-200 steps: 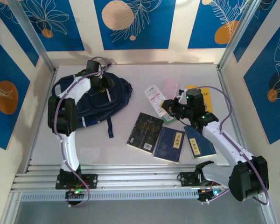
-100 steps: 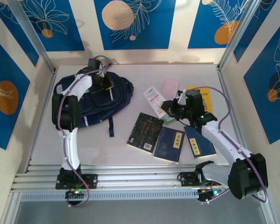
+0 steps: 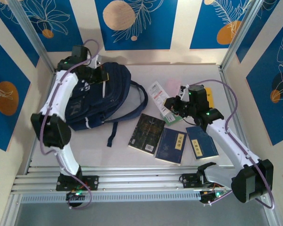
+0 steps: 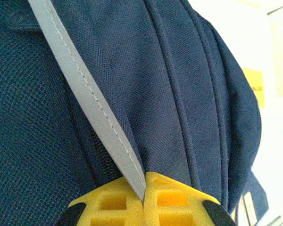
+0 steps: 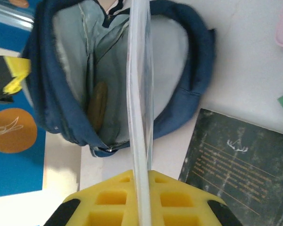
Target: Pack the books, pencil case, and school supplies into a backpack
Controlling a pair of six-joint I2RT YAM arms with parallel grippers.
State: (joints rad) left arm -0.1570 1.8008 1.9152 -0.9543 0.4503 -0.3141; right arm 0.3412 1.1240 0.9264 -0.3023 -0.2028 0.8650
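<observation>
Over the counter's far-left corner, seen from above, the left tool pinches the top of the navy backpack. The right tool grips the white packet mid-counter. A black book and two navy books lie nearer the front edge.

Left wrist: yellow pads are closed on the bag's fabric at a grey stripe. The soft cloth will likely sag unless it is held by a seam.

Right wrist: the tool clamps the packet edge-on toward the backpack's open mouth. Thin, light and probably slick, the packet looks best gripped at one end.
</observation>
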